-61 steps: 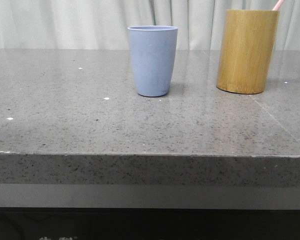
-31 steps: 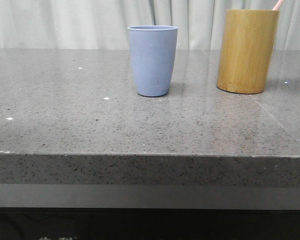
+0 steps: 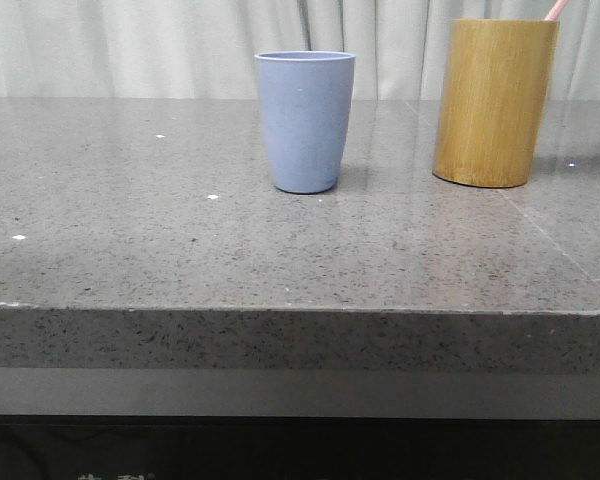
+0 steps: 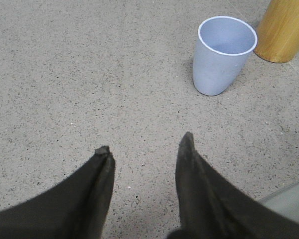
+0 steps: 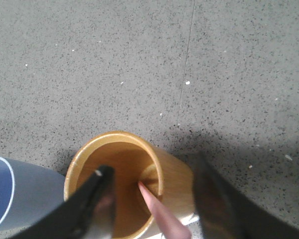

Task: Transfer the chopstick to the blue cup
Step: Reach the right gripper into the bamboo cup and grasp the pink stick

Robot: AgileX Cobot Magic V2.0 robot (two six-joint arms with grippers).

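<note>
The blue cup (image 3: 305, 120) stands upright at the table's middle; it also shows in the left wrist view (image 4: 221, 55) and at the edge of the right wrist view (image 5: 5, 196). A pale pink chopstick (image 3: 555, 10) sticks out of the yellow-brown bamboo holder (image 3: 494, 102). In the right wrist view the chopstick (image 5: 162, 214) leans inside the holder (image 5: 177, 174). My right gripper (image 5: 152, 172) is open above the holder, its fingers on either side of the chopstick, not touching it. My left gripper (image 4: 145, 144) is open and empty above bare table, short of the cup.
The grey speckled stone table (image 3: 180, 230) has its front edge near the camera. A pale curtain (image 3: 130, 45) hangs behind. The holder also shows in the left wrist view (image 4: 285, 30), just beyond the cup.
</note>
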